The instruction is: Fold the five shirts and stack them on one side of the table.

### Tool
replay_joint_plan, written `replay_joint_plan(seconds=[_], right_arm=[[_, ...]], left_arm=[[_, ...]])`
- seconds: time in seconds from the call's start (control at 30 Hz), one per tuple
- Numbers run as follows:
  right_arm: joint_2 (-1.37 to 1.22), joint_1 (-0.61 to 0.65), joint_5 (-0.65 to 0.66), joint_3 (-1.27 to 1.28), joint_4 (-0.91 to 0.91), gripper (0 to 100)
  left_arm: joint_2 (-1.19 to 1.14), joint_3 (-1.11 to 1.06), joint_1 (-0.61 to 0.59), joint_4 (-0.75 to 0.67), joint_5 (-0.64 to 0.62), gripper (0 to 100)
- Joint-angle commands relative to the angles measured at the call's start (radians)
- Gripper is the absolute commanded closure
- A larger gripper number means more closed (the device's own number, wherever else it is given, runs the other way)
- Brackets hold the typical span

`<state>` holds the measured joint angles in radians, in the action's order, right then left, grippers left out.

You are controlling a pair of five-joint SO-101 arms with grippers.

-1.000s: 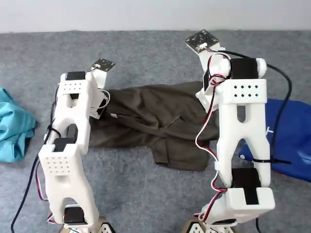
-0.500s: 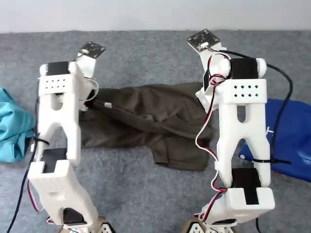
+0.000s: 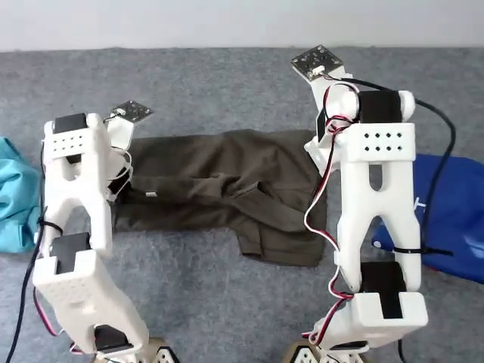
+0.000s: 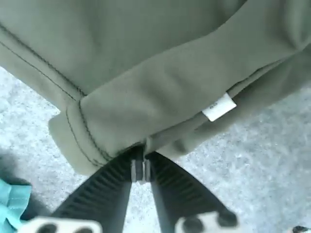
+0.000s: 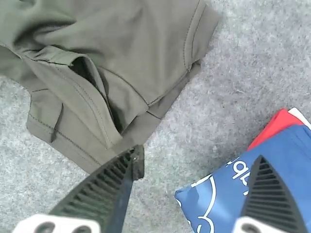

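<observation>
An olive-green shirt (image 3: 227,193) lies crumpled across the middle of the grey table, one sleeve pointing toward the front. My left gripper (image 4: 141,167) is shut on the shirt's (image 4: 160,77) left edge, near a small white tag (image 4: 218,107). In the high view the left arm (image 3: 76,197) stands over that edge. My right gripper (image 5: 194,167) hangs open above the table, one finger over the shirt's (image 5: 107,63) sleeve hem, the other over a blue shirt (image 5: 228,189). The right arm (image 3: 374,189) stands at the olive shirt's right end.
A teal shirt (image 3: 13,200) lies bunched at the table's left edge. The blue shirt (image 3: 454,212) sits at the right edge, with a red one (image 5: 277,126) under it. A pale wall runs along the far side of the table.
My left arm has swung to the left with the olive shirt's edge in its gripper, pulling the cloth out flatter and wider. The right arm has stayed put.
</observation>
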<state>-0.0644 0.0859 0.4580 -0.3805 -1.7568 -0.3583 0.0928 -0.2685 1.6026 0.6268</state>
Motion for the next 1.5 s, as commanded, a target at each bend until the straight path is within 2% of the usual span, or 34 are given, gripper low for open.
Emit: replay_joint_plan(seconds=[0.0, 0.17, 0.43, 0.6, 0.73, 0.93, 1.07, 1.23, 1.3, 1.47], right_arm=[[0.054, 0.005, -0.012, 0.0, -0.042, 66.0], [0.054, 0.005, -0.012, 0.0, -0.042, 66.0], [0.054, 0.028, -0.011, 0.094, -0.042, 66.0], [0.045, 0.065, -0.011, 0.201, -0.039, 66.0], [0.041, 0.068, -0.005, 0.292, -0.005, 66.0], [-0.033, 0.068, 0.032, 0.431, 0.104, 66.0], [-0.114, 0.073, 0.044, 0.42, 0.133, 66.0], [-0.191, 0.136, 0.038, 0.377, 0.125, 66.0], [-0.219, 0.168, 0.038, 0.376, 0.136, 69.2], [-0.3, 0.214, 0.046, 0.368, 0.17, 85.0]], left_arm=[[0.066, 0.001, -0.008, 0.029, 0.014, 94], [0.089, 0.002, -0.008, 0.063, 0.014, 87], [0.293, -0.002, -0.011, 0.149, 0.037, 87], [0.416, -0.004, -0.091, 0.146, 0.021, 87], [0.512, -0.004, -0.18, 0.143, -0.095, 87], [0.707, -0.004, -0.322, 0.147, -0.183, 87], [0.844, -0.004, -0.4, 0.147, -0.233, 87], [0.948, -0.065, -0.446, 0.143, -0.239, 87], [0.967, -0.11, -0.448, 0.141, -0.239, 87], [0.993, -0.176, -0.448, 0.104, -0.239, 87]])
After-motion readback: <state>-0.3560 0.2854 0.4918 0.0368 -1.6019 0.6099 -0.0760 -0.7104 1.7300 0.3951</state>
